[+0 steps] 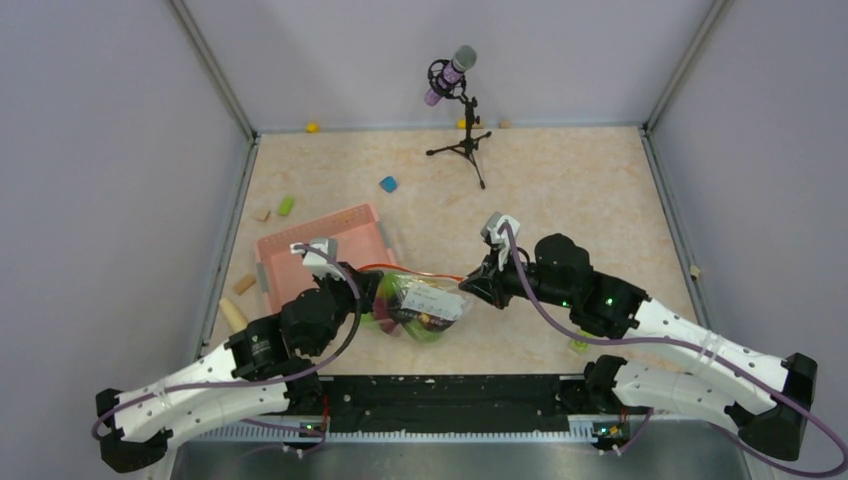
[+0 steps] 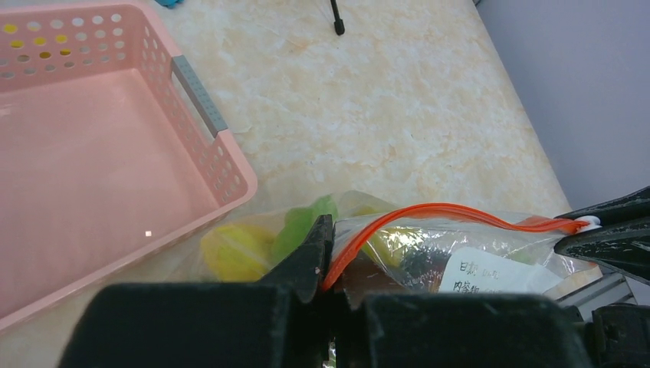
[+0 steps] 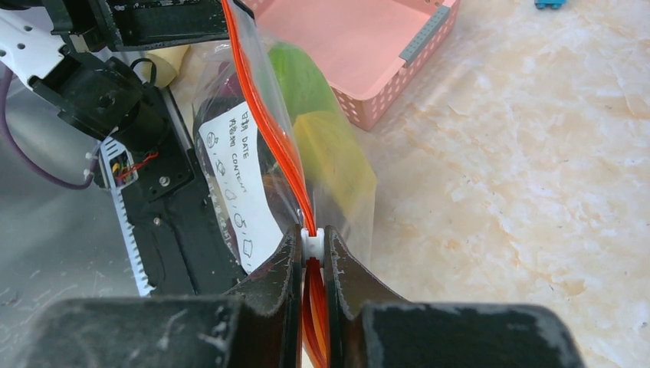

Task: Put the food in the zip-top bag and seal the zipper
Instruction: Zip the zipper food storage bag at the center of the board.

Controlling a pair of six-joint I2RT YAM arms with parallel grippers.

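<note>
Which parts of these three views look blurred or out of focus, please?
Top external: even light, soft shadows, all sharp. Left wrist: the left claw is a dark, soft foreground; the food blurs behind the bag. Right wrist: the right claw, shut on the zipper, is fairly sharp, the label readable.

Bare worktop (image 1: 580, 190) wide across the far right, passable. Tight around bag (image 1: 425, 310): left jaws clamped on its left end, right jaws pinched on zipper (image 3: 260, 115) at the right end, left arm (image 1: 250, 350) and right arm (image 1: 620, 305) closing both flanks. Basket (image 1: 350, 230) just beside bag, behind-left. Mic stand (image 1: 467, 140) upright at far centre, legs spread. Blue block (image 1: 388, 184), green block (image 1: 286, 205), tan blocks (image 1: 244, 284) strewn far left, well apart from bag. Walled on three sides.
</note>
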